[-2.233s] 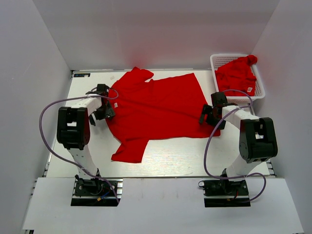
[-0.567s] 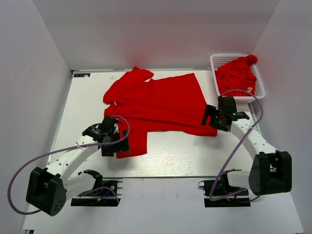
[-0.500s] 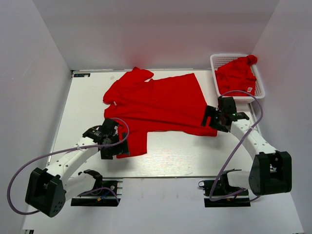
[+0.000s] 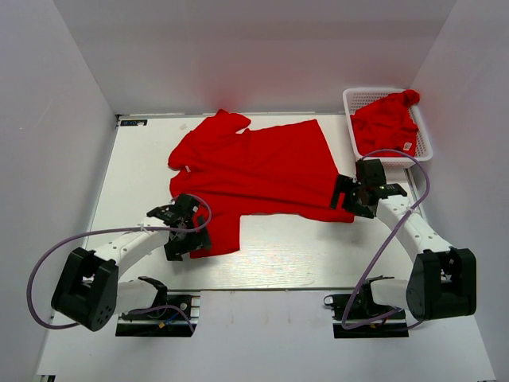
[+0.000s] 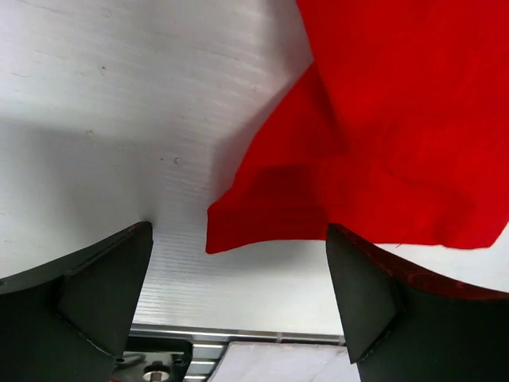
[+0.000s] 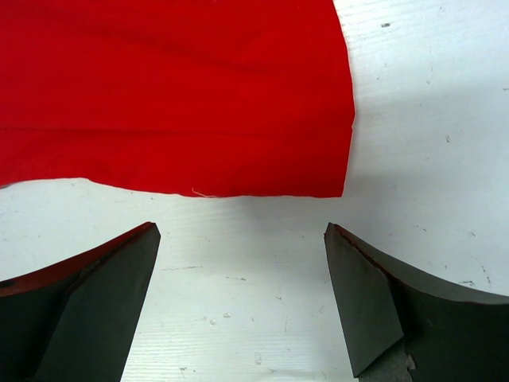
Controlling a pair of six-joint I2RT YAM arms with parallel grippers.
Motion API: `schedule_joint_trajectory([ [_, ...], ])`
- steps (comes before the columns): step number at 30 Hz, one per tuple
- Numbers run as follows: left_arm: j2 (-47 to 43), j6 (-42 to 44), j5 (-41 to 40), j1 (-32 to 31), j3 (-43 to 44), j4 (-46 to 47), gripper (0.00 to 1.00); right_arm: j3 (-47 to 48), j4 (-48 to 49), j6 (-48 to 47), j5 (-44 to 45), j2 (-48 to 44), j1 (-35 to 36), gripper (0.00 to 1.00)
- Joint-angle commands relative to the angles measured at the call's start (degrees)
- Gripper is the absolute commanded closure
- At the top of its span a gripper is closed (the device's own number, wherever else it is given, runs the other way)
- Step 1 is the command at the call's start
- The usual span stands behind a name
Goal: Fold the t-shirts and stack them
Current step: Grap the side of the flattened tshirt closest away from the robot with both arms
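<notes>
T-shirts, red, two on view.

Item one: the spread t-shirt (image 4: 258, 167) is lying flat across the middle of the white table (image 4: 135, 175). Its neck end is pointing left and its hem right, with the near sleeve (image 4: 219, 231) trailing toward the arm bases.

Item two: the second t-shirt (image 4: 384, 121) is sitting crumpled in the white lattice basket (image 4: 355, 99) at the far right corner, with a white label (image 4: 407, 146) showing on its near side.

Left gripper (image 4: 185, 232) is hovering at the near sleeve's left edge. In the left wrist view its fingers (image 5: 103, 278) are standing wide apart — released, grasping nothing — with the sleeve's corner lying between them.

Right gripper (image 4: 351, 196) is hovering at the hem's near right corner. Its fingers (image 6: 87, 294) are likewise standing wide apart, released, with the hem edge lying just beyond the fingertips.
</notes>
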Motion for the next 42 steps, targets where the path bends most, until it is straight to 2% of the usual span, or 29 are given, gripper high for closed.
schedule_joint_trajectory([
  [1,-0.21,-2.62,-2.96,0.4,-0.75,2.63,0.0,0.81,-0.98,-0.34,0.6,-0.73,-0.09,0.1],
  [4,0.49,-4.21,-9.63,-0.12,0.65,-1.49,0.0,0.63,-0.98,-0.34,1.3,-0.73,-0.27,0.1],
  [8,3.21,-4.21,-13.42,-0.12,1.18,-3.7,0.04,0.72,-0.89,-0.26,1.3,-0.2,-0.18,0.1],
  [14,10.68,-4.74,-14.05,-1.17,1.18,-2.84,0.06,-0.07,-0.63,0.27,1.57,-0.38,-0.18,0.1],
  [18,11.74,-3.69,-11.42,-1.7,0.66,1.19,0.23,0.02,-0.72,0.36,2.09,-0.55,-0.18,0.1],
  [19,11.74,-3.68,-10.89,-1.7,-0.04,1.99,0.32,0.02,-0.8,0.27,2.01,-0.64,-0.18,0.1],
  [20,11.13,-3.68,-10.28,-1.7,-0.05,2.0,0.37,-0.07,-0.81,0.44,2.27,-0.55,0.08,0.1],
  [21,11.13,-3.68,-9.75,-1.7,-0.66,3.48,0.47,0.1,-0.63,0.36,2.44,-0.64,-0.18,0.1],
  [23,10.51,-3.68,-9.22,-2.23,-1.36,4.81,0.6,0.11,-0.72,0.71,2.71,-0.73,-0.09,0.1],
  [24,9.9,-3.68,-9.22,-2.23,-1.98,5.86,0.84,0.11,-0.8,0.62,2.62,-0.73,-0.18,0.1],
  [25,9.9,-3.68,-9.22,-2.23,-1.98,5.87,0.99,0.19,-0.98,0.8,2.71,-1.08,-0.18,0.1],
  [31,6.31,-1.4,-7.99,-2.76,-0.67,6.67,1.0,0.19,-1.6,1.06,3.5,-2.31,-0.18,0.1],
  [35,-4.32,-0.34,-7.98,-3.29,-2.23,6.13,1.0,-0.16,-2.12,0.89,4.03,-3.19,-0.18,0.1],
  [36,-8.78,-0.34,-7.03,-3.29,-3.03,6.13,1.0,-0.51,-2.38,0.89,4.38,-3.71,-0.18,0.1],
  [39,-13.99,-1.12,-1.94,-3.29,-5.67,6.13,1.0,-1.47,-3.0,1.85,4.91,-4.59,-0.18,0.1],
  [42,-14.63,-3.32,4.83,-3.29,-8.04,6.13,1.0,-2.53,-3.35,3.34,5.52,-5.73,-0.18,0.1],
])
